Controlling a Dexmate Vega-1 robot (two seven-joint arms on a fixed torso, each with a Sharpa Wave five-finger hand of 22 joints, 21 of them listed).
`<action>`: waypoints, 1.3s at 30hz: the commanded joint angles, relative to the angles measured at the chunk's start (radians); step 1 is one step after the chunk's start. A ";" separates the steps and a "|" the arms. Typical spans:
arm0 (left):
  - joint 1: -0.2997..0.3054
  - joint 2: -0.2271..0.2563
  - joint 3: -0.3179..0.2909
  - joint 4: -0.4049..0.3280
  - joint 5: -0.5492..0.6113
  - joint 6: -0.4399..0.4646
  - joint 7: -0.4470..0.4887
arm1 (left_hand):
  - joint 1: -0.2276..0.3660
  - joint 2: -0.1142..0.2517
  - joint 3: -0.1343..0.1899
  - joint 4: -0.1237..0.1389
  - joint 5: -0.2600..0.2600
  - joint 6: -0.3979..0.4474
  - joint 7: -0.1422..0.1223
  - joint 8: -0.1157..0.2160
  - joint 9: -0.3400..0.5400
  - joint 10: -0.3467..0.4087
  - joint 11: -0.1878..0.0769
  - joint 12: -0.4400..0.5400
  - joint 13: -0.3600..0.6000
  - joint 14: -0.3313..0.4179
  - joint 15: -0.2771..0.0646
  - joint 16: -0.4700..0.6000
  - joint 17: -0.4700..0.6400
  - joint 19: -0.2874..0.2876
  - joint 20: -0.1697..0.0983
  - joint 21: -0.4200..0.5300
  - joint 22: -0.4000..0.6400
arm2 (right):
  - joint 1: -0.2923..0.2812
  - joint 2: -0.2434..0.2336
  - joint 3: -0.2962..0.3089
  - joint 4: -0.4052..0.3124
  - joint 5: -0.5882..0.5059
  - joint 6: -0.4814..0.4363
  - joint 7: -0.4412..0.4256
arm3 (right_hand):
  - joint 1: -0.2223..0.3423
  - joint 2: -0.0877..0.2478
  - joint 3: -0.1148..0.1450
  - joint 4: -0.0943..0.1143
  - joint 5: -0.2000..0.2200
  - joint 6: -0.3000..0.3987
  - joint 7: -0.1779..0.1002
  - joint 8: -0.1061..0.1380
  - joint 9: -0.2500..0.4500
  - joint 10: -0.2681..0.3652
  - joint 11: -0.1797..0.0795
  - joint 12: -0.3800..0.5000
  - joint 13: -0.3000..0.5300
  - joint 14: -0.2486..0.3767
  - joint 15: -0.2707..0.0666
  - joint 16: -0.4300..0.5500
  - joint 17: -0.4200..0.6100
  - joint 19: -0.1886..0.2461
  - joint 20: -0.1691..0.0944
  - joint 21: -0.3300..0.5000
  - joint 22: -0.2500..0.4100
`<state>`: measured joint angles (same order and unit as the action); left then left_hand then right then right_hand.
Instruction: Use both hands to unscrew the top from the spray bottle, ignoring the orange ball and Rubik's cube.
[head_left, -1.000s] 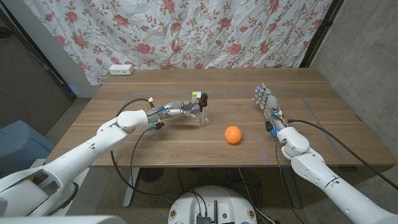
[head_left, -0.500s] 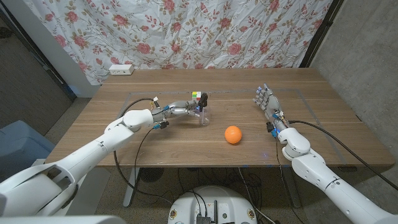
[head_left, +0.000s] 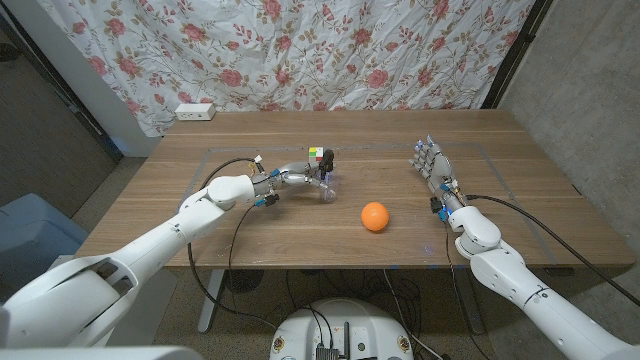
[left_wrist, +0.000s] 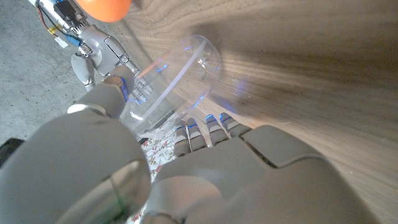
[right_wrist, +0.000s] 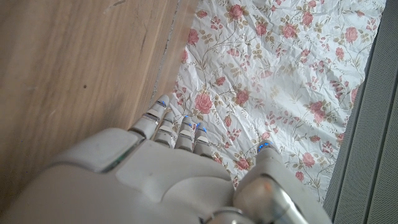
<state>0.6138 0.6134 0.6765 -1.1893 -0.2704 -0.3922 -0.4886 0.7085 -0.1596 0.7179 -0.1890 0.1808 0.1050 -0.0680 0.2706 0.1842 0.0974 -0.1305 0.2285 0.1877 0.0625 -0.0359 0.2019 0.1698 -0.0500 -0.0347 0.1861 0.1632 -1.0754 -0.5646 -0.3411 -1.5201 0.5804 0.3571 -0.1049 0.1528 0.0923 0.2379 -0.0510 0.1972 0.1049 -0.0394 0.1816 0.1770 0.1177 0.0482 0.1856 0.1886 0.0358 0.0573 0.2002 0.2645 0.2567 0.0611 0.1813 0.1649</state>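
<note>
Left wrist view, spray bottle (left_wrist: 177, 81) seemingly tilted

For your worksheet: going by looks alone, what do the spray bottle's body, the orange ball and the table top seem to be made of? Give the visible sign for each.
Spray bottle: clear, glossy plastic, probably; the wood grain shows through its wall.
Orange ball: smooth and evenly coloured, perhaps plastic or rubber; the look leaves it open.
Table: matte brown wood or wood-look laminate, with running grain lines.
</note>
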 joint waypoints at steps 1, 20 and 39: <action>-0.028 -0.039 0.015 0.051 -0.003 -0.019 -0.011 | 0.037 -0.003 -0.010 0.000 -0.005 0.045 -0.004 0.022 0.006 0.048 -0.007 0.013 0.007 0.050 -0.071 0.008 0.003 0.020 -0.066 0.004 0.002 | 0.004 0.005 0.005 0.017 0.008 0.009 0.008 | 0.002 0.007 0.007 -0.001 0.005 -0.004 -0.003 0.004 0.002 0.000 0.004 0.009 0.001 0.002 0.009 0.005 -0.001 0.006 0.009 0.005 0.002; -0.002 -0.073 0.008 0.066 -0.015 -0.034 0.048 | 0.228 0.028 -0.104 0.013 0.001 0.255 -0.020 0.185 0.062 0.305 -0.042 0.091 0.076 0.303 -0.137 0.050 0.023 0.155 -0.094 0.010 0.003 | -0.025 -0.006 0.021 -0.002 0.018 0.010 -0.004 | 0.001 0.010 0.012 -0.004 0.005 -0.004 -0.005 0.005 0.002 0.000 0.005 0.009 0.001 0.003 0.015 0.006 -0.005 0.008 0.016 0.006 0.003; 0.062 -0.048 -0.040 -0.048 -0.032 0.001 0.165 | 0.261 0.098 -0.184 0.025 0.013 0.281 -0.006 0.268 0.113 0.402 -0.040 0.170 0.155 0.395 -0.148 0.105 0.072 0.238 -0.077 0.015 0.006 | -0.021 -0.009 0.023 0.001 0.014 0.026 0.011 | 0.000 0.013 0.015 -0.007 0.004 0.000 -0.005 0.007 0.002 0.000 0.004 0.009 0.002 0.004 0.018 0.008 -0.007 0.013 0.021 0.007 0.003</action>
<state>0.6428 0.5498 0.6622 -1.1759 -0.2938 -0.4114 -0.3806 0.9714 -0.0780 0.5418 -0.1632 0.1855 0.3826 -0.0859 0.5286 0.2905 0.4933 -0.1699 0.3900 0.3363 0.4539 -0.0429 0.2980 0.2362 0.1760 -0.0408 0.1997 0.1655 -1.0999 -0.5703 -0.3194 -1.5190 0.5985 0.3746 -0.1043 0.1448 0.1003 0.2433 -0.0564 0.1971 0.1049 -0.0394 0.1816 0.1771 0.1177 0.0482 0.1856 0.1885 0.0412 0.0627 0.2035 0.2552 0.2676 0.0753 0.1852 0.1649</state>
